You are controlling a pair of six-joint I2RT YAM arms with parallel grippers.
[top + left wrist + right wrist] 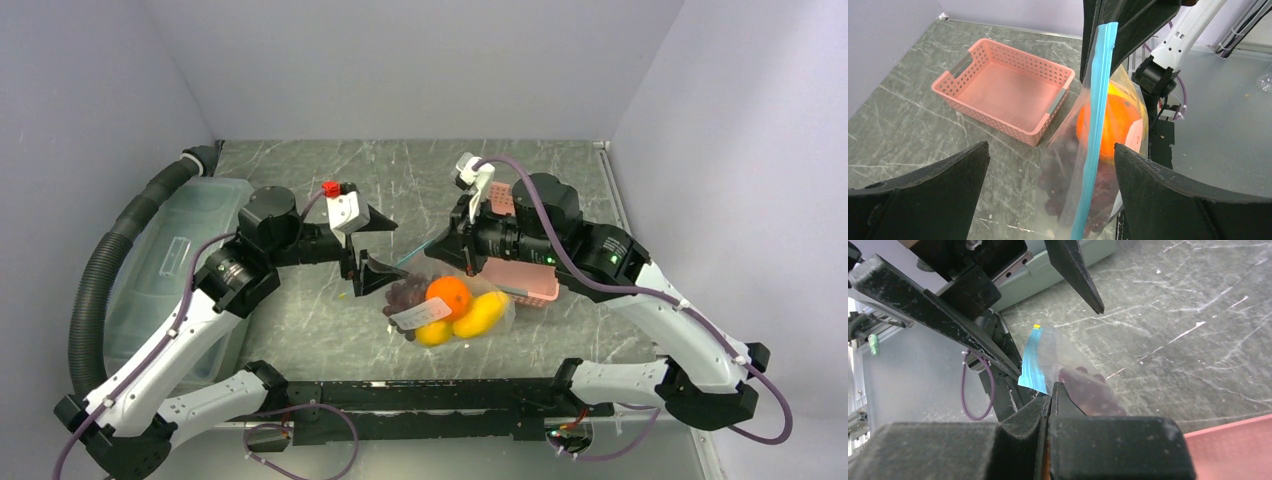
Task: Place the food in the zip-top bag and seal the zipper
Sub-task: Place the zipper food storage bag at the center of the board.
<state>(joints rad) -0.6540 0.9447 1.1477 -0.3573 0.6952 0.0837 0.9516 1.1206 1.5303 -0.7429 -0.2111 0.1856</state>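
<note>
R gripper (pixel 1052 388) clenched on zipper (pixel 1095 130); L gripper (pixel 385 245) released; bag label (pixel 420 313) unreadable

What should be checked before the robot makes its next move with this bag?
1. Food inside the zip-top bag: the orange ball, yellow pieces and grape bunch all show through it: ok.
2. Pink basket emptied: ok.
3. Right end effector shut on the bag's mouth edge: ok.
4. Left end effector open, with the zipper showing between its fingers in the left wrist view: ok.
5. Zipper pressed shut along its whole length: cannot tell.
</note>
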